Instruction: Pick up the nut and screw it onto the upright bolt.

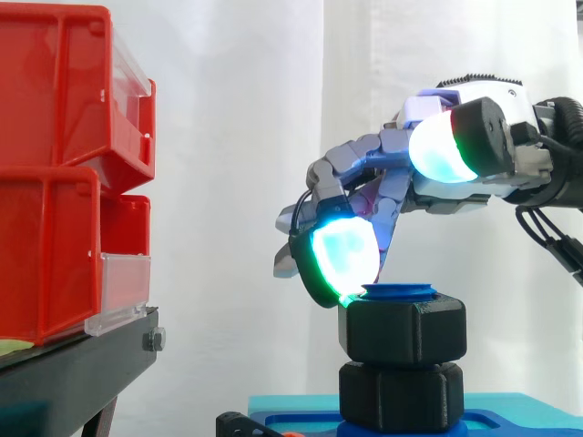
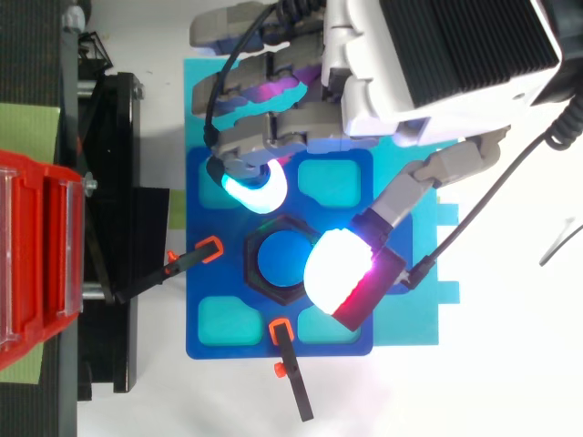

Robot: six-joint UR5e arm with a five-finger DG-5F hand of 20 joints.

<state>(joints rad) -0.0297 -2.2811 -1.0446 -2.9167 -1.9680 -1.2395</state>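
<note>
1. Red bins (image 1: 55, 182) with clear drawer fronts are stacked on the black stand (image 1: 73, 364) along the left edge of the white desk (image 2: 510, 382)
2. Just right of the stand, a blue fixture plate (image 2: 196, 291) lies on a cyan sheet (image 2: 410, 328). One orange-tipped clamp (image 2: 196, 255) reaches onto the plate's left edge and a second clamp (image 2: 290, 364) reaches onto its near edge
3. The black hexagonal nut (image 1: 403, 330) sits at the plate's centre, already on the upright blue bolt (image 1: 401, 291). The bolt's top stands just proud of the nut, and from above the nut rings the bolt
4. A second black hexagonal piece (image 1: 401, 396) sits directly beneath the nut, touching it, at the bolt's foot
5. The hand (image 1: 392, 182) comes in from the right above the bolt, fingers loosely bent and thumb spread apart from them, clasping nothing
6. One cyan-green fingertip pad (image 1: 342, 255) touches the nut's upper left edge
7. The thumb pad (image 1: 442, 146) hangs well above the nut; from above it overlaps the nut's right corner
</note>
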